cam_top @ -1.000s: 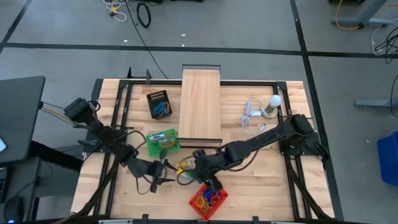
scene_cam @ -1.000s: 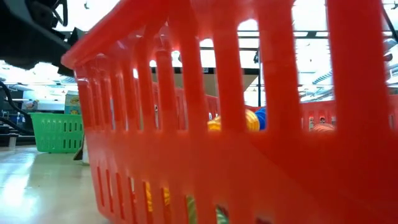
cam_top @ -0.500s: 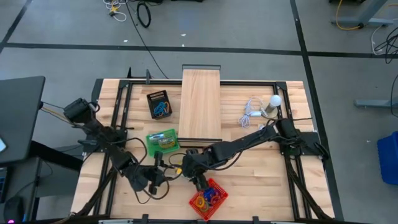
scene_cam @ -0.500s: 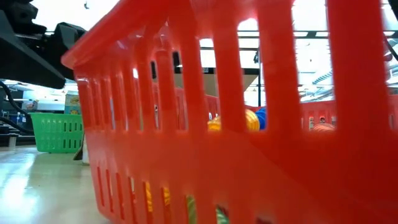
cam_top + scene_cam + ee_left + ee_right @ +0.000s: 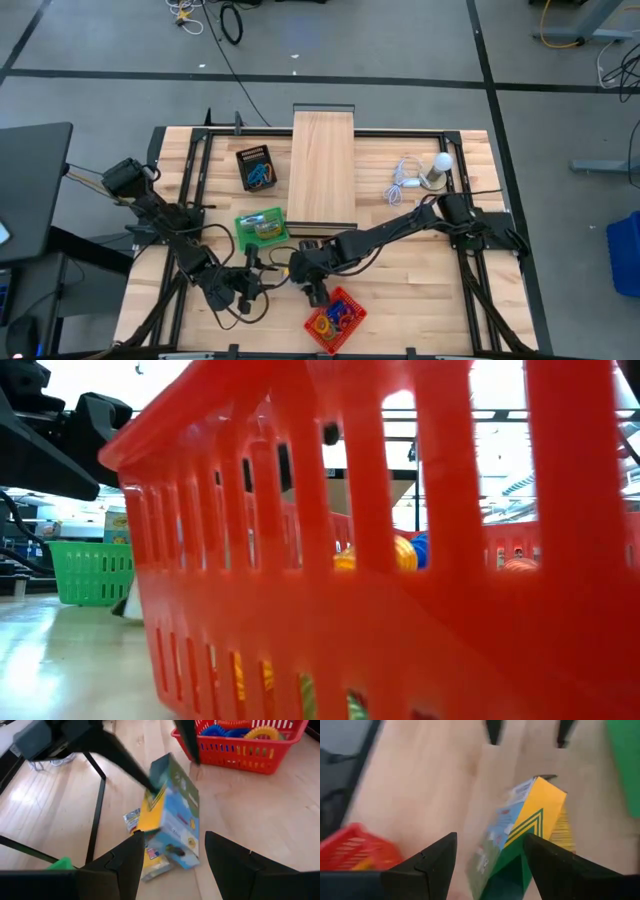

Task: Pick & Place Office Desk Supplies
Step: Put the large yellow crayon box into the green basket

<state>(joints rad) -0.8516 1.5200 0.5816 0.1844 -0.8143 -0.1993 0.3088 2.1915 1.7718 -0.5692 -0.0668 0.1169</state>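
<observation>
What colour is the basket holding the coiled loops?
Red basket, clearest in the left wrist view.

A long wooden box [image 5: 323, 168] lies at the upper middle of the worktop [image 5: 420, 290]. Left of it sits a small tray [image 5: 257, 167]; to the right, a bulb with its cable [image 5: 436, 169]. Below the tray stands a basket [image 5: 262, 229]. Another basket [image 5: 334, 319], holding loops [image 5: 330, 320], sits at the lower middle edge. Between the two baskets lies a crayon box [image 5: 170, 820], with the left end effector [image 5: 262, 279] and the right end effector [image 5: 312, 290] on either side of it.
</observation>
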